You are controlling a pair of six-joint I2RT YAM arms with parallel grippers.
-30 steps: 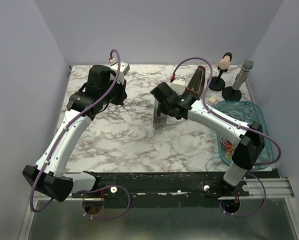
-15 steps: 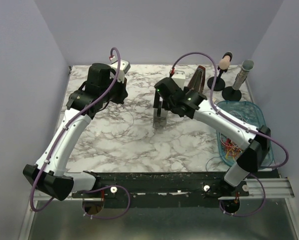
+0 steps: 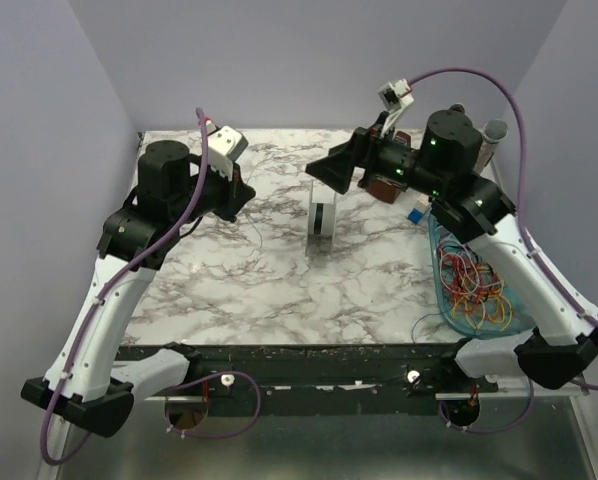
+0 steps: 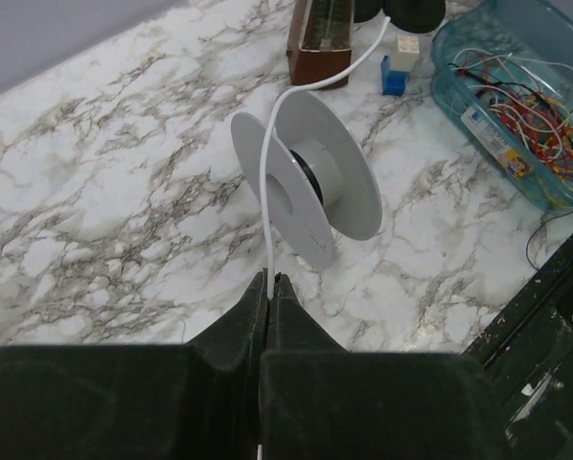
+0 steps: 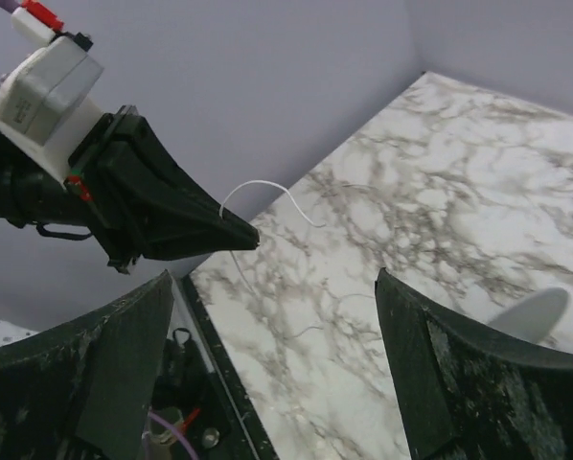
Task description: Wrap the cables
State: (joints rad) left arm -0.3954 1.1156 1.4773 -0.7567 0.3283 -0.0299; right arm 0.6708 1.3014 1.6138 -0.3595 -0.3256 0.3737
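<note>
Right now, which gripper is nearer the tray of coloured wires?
Right. The right gripper, open, hangs over the table left of the tray. The left gripper, shut on a white cable, sits farther left, beyond the spool.

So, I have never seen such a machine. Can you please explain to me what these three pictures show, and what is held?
It is a robot with two arms fixed at the near edge of a marble table. One picture looks down from above and behind the arms. The other two come from a small camera on each wrist. Each arm ends in a two-finger pincer. The left pincer is shut on a thin white cable, which runs over a white reel standing on the table. The right pincer is open, up in the air, and holds nothing. At the right side, a clear blue tray holds a tangle of thin coloured wires.
</note>
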